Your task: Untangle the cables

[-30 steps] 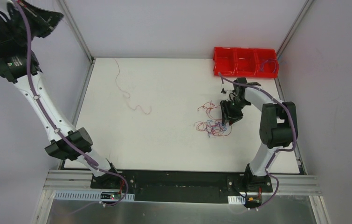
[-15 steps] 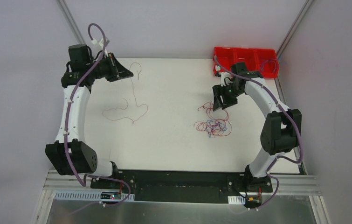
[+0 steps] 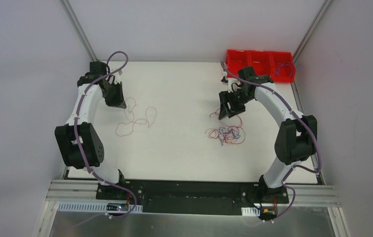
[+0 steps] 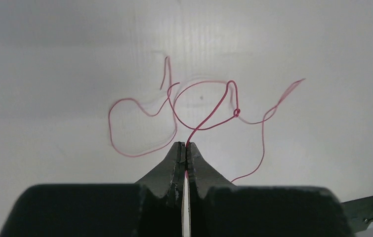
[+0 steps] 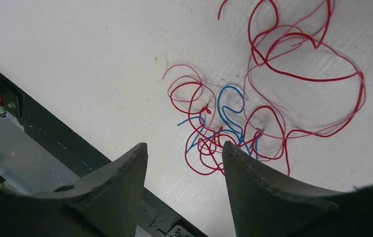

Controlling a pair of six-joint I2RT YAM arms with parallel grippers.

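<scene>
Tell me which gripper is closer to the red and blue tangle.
Right. The right gripper hangs open right by the tangle; the left gripper is far off, pinching a separate red wire.

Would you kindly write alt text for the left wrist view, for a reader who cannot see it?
The jaws of the left gripper are shut on a thin red cable, seen from just behind them. The cable runs away over the white table in loose, curly loops and crosses itself at a small kink.
</scene>
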